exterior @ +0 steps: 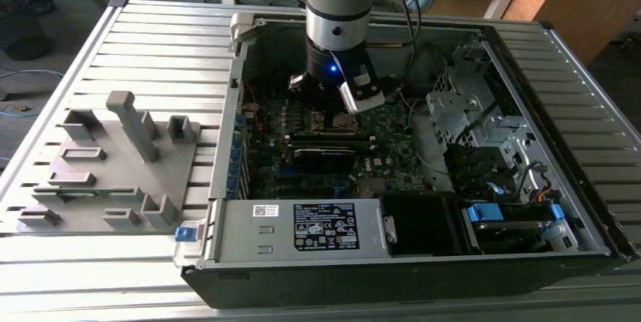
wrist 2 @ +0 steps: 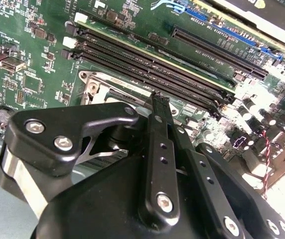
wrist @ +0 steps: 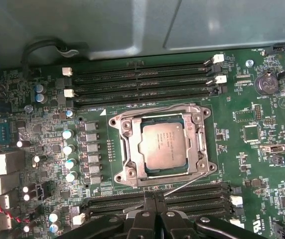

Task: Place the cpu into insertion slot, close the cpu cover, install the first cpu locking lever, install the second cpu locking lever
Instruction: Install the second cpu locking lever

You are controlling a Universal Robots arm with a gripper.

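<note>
**CPU seated, cover down, levers in progress**

I see the cpu (wrist: 163,144) lying in the insertion slot (wrist: 202,144) under the closed cpu cover (wrist: 132,149). One lever wire (wrist: 187,183) juts free beside my gripper (wrist: 154,199), jaws closed, empty.

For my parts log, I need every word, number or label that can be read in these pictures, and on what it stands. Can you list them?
label on the power supply: print too small to read.
cpu top: engraved lines, too blurred.
motherboard: white markings, too small.
Nothing can be quoted reliably.
</note>
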